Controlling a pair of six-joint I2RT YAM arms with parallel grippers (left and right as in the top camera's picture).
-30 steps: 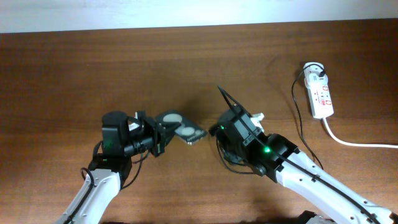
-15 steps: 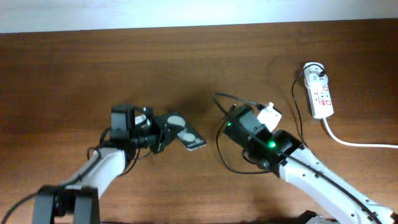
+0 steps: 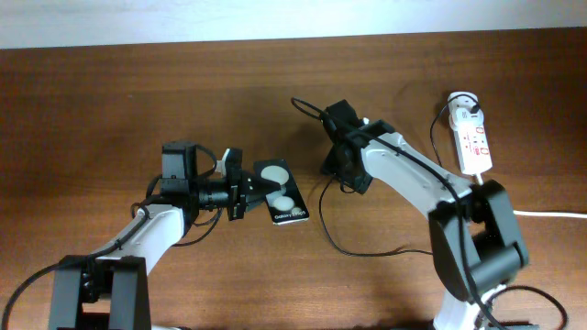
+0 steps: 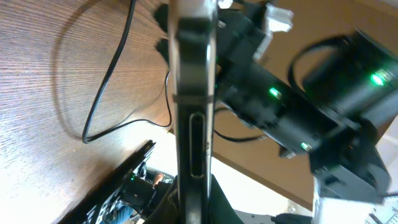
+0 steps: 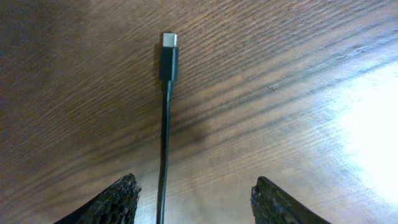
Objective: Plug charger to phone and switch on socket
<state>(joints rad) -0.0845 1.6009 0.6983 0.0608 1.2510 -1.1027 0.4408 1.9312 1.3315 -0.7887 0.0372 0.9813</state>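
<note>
— At the middle of the table, clenched on one long edge of the phone: the left pincer; white patches and lettering facing up; lettered end nearer the robot.
— And from the left wrist?
— Seen edge-on, upright in the frame; right arm just behind.
— On the other side?
— Released and spread wide, the right pincer; grasping nothing; between its fingers, touching neither, the charger; straight ahead, its plug tip, silver-ended, over bare wood.
— Further right?
— Near the far right edge, the socket, well apart from both pincers; dark plug in its round end; white cord trailing off rightward.
</note>
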